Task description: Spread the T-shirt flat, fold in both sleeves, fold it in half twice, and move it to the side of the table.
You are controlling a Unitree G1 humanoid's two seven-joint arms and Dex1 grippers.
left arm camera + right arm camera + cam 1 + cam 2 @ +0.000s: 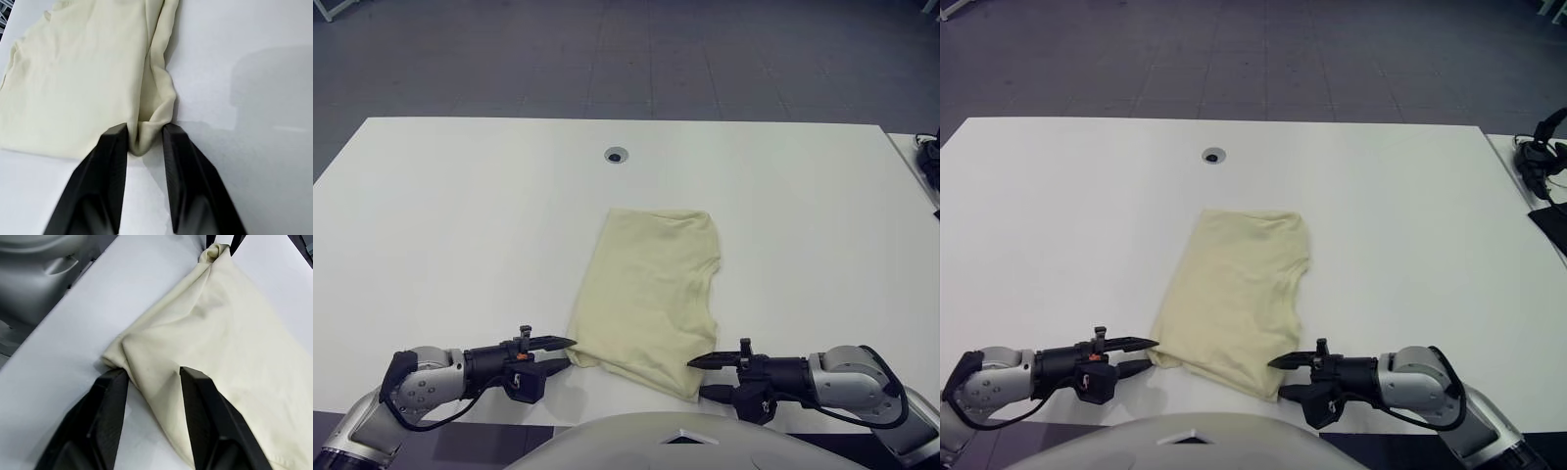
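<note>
Lying in the middle of the frame on the white table [460,215], the T-shirt [651,299] is a broad folded rectangle that runs from bottom to top. Both grippers sit at its bottom end, equally near. The left gripper [568,352] seems to pinch the bottom-left corner, with cloth bunched between its fingers. The right gripper [697,378] has its fingers a little apart around the bottom-right corner and is not squeezing yet.
</note>
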